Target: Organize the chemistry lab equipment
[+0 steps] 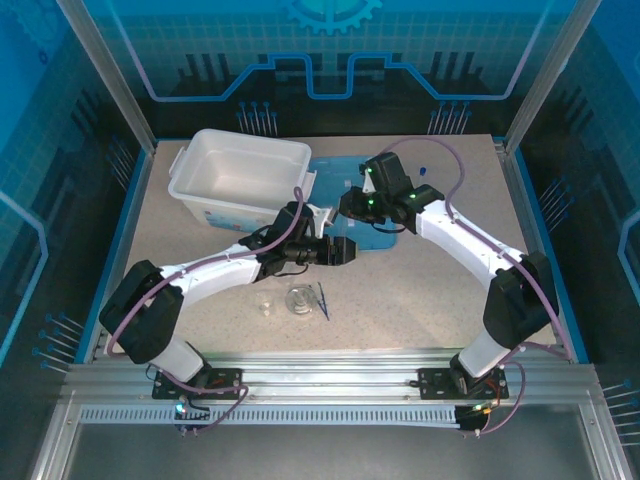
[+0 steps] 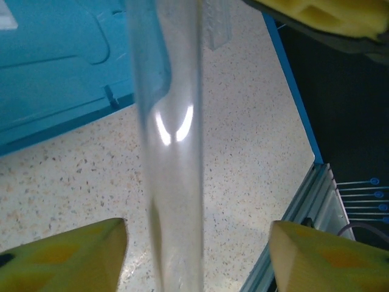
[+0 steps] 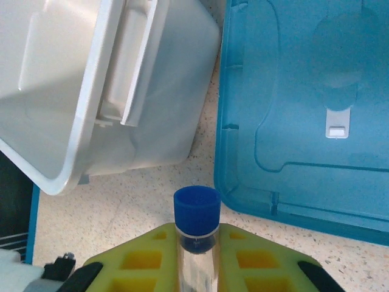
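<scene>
The right gripper (image 3: 196,258) pinched a blue-capped tube (image 3: 196,213) just right of the white bin (image 3: 91,91), near the blue lid (image 3: 304,109). The left gripper (image 2: 196,255) stood spread around apparently that same tube, its pads clear of the glass. A beaker (image 1: 265,305), flask (image 1: 300,300) and tweezers (image 1: 323,300) lay before the bin, toward the arm bases.
</scene>
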You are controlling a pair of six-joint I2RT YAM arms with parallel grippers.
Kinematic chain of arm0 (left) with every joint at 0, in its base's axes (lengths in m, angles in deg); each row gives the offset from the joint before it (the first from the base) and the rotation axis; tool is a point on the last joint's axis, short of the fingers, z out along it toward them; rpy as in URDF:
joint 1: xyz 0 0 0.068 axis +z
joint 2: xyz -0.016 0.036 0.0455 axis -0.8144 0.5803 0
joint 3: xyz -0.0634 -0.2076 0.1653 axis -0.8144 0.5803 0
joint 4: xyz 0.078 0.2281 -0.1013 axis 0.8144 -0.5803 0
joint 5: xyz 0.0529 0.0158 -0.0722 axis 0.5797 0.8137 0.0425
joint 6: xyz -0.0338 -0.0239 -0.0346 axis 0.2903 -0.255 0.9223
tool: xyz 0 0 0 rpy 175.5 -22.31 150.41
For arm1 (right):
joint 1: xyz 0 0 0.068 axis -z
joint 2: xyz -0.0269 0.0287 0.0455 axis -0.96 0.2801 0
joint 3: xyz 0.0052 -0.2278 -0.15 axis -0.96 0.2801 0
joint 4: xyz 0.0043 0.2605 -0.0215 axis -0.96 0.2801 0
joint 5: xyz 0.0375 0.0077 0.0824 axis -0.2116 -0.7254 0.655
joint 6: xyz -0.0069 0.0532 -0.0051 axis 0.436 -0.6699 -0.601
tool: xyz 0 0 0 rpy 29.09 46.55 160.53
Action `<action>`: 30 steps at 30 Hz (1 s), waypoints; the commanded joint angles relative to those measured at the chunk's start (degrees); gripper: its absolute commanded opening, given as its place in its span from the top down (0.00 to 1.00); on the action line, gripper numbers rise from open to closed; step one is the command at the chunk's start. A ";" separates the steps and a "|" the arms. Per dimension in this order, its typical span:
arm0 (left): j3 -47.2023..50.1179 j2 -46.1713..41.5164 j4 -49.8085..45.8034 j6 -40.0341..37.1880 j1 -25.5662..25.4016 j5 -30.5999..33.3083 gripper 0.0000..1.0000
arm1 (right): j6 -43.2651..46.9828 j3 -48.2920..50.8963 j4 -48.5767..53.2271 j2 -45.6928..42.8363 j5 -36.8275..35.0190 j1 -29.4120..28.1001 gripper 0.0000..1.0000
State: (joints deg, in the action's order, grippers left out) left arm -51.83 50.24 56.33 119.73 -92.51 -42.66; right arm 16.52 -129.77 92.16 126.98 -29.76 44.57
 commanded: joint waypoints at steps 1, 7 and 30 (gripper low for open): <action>-1.33 0.47 2.33 0.79 -0.09 -1.66 0.43 | -2.35 1.46 -2.12 -1.82 -0.73 1.12 0.82; -1.26 0.37 2.16 0.48 -0.01 -1.39 0.60 | -2.29 1.78 -1.94 -2.24 -1.28 1.74 0.82; -3.80 0.47 -2.84 -5.27 0.18 -0.71 0.95 | -1.55 2.22 -0.71 -3.58 0.36 2.27 0.75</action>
State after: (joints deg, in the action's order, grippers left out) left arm -53.07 50.55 54.87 117.90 -92.51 -43.03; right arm 14.68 -127.41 91.22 125.10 -30.46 46.08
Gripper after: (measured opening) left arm 0.156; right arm 0.236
